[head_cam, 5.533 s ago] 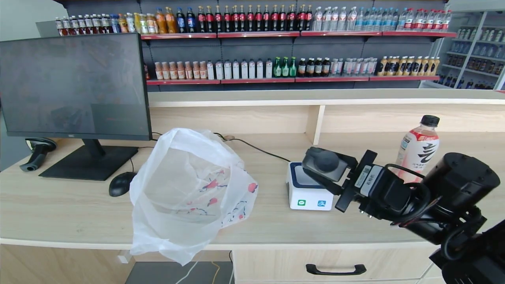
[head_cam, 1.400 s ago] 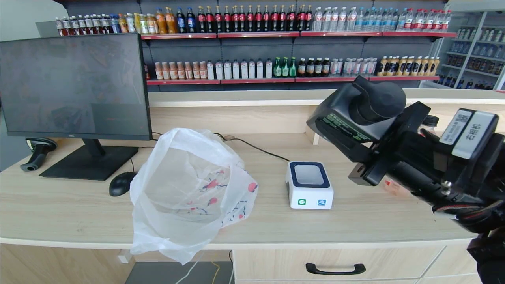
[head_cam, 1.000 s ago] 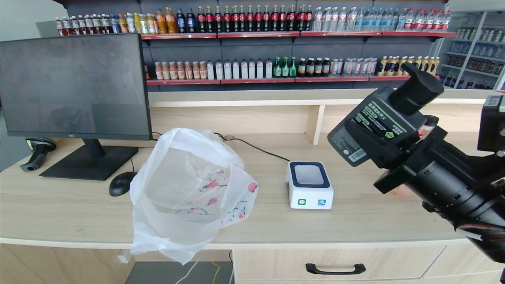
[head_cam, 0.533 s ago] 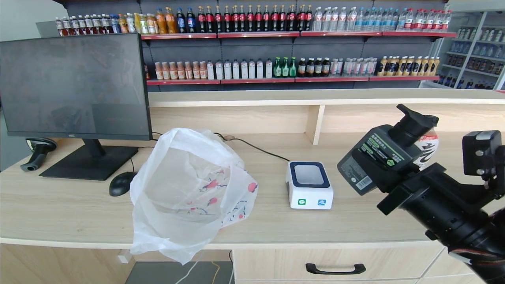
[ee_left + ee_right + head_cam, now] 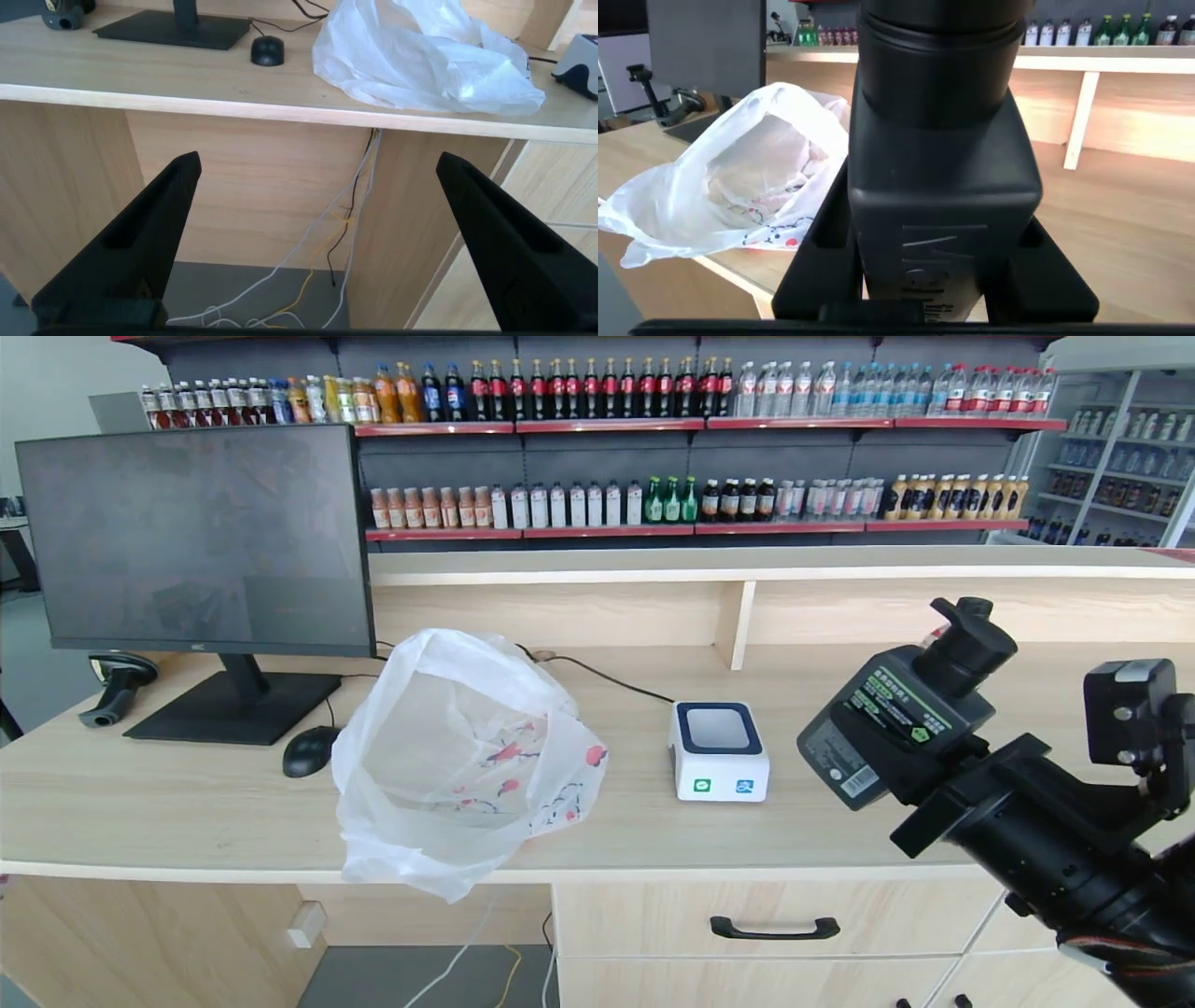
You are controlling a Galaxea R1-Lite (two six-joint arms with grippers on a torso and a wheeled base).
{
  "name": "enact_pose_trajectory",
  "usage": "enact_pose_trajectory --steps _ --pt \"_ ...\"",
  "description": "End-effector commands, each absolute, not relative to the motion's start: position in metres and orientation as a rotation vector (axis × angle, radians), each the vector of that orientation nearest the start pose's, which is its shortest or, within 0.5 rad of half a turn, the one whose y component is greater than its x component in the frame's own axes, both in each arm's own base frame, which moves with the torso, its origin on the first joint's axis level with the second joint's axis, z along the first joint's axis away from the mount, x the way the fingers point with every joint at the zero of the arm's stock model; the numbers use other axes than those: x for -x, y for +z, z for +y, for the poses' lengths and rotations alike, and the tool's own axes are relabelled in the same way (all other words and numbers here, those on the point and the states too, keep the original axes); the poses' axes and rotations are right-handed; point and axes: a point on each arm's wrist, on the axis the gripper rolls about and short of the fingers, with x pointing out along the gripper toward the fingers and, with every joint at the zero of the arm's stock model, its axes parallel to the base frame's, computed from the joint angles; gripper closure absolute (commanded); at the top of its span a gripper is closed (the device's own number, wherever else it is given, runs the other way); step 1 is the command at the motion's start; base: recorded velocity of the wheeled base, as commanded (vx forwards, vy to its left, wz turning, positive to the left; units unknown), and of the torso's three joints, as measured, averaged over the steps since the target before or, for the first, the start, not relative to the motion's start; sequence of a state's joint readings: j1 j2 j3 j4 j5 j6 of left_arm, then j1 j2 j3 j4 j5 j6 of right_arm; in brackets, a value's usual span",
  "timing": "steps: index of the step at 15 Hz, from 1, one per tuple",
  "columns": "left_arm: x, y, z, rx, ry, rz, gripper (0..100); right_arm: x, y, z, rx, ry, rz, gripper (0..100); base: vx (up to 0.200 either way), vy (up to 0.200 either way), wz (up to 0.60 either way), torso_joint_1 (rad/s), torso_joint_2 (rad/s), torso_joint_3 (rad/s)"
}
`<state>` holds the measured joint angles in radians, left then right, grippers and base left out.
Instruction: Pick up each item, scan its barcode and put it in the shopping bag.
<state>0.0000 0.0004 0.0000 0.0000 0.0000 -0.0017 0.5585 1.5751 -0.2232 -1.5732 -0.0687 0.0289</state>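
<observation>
My right gripper (image 5: 934, 767) is shut on a black container (image 5: 892, 723) with a wide black cap and a barcode label. It holds the container tilted above the counter, to the right of the white barcode scanner (image 5: 719, 751). In the right wrist view the black container (image 5: 943, 168) stands between the fingers of my right gripper (image 5: 938, 275). The translucent shopping bag (image 5: 467, 756) lies open on the counter left of the scanner, hanging over the front edge. My left gripper (image 5: 318, 233) is open above counter height, facing the shopping bag (image 5: 420, 56).
A monitor (image 5: 196, 532), a mouse (image 5: 311, 751) and a handheld scanner (image 5: 117, 677) stand at the counter's left. A cable runs from the back wall to the white scanner. A raised shelf with a divider (image 5: 733, 621) backs the counter. Drawers (image 5: 773, 928) sit below.
The right arm lifted the black container from over the scanner, turned it so its barcode label shows, then lowered it right of the scanner. The head camera has shifted slightly.
</observation>
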Motion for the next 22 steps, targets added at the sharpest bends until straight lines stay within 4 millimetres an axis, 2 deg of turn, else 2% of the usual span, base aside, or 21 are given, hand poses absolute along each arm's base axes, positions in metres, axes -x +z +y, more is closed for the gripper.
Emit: enact_pose_trajectory --steps 1,5,21,22 --pt "0.0228 0.0755 0.0000 0.002 0.000 0.000 0 -0.1827 0.1653 0.1123 -0.093 0.491 -0.190 100 0.000 0.000 0.00 0.000 0.00 0.000" --pt "0.0228 0.0755 0.0000 0.005 0.000 0.000 0 -0.1791 0.1688 0.1100 -0.098 0.489 -0.207 100 0.000 0.000 0.00 0.000 0.00 0.000" --pt "0.0228 0.0753 0.0000 0.009 0.000 0.002 0 -0.1748 0.1643 0.1073 -0.094 0.491 -0.185 100 0.000 0.200 0.00 0.002 0.00 0.001" --pt "0.0228 0.0755 0.0000 0.008 0.000 0.000 0 -0.1762 0.1634 0.1082 -0.094 0.491 -0.180 100 0.000 0.000 0.00 0.000 0.00 0.000"
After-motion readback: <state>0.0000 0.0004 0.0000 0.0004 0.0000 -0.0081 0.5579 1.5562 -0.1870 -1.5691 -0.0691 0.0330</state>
